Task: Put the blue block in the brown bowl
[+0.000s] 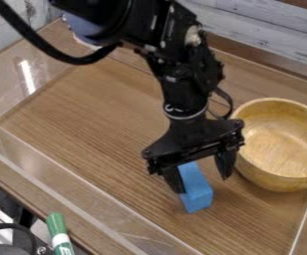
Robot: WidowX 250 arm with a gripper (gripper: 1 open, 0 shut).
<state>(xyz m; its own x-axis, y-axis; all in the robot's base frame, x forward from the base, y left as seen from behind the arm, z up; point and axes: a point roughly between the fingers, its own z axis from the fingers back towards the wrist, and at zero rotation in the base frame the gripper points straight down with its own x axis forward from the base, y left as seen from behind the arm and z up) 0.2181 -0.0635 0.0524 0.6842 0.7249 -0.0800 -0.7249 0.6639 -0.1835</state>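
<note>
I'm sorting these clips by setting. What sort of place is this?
Probably a lab or workshop test bench, not a home. A black robot arm with an open claw works on a wood-grain tabletop edged by clear plastic walls, with only a small bright-blue block and a round light-brown wooden bowl as props.

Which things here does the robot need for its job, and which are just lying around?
Needed for the job:
- blue block, on the table, between the open gripper fingers
- brown bowl, empty, to the right

Just lying around:
- green-capped marker, at the bottom-left edge
- wooden table itself
</note>
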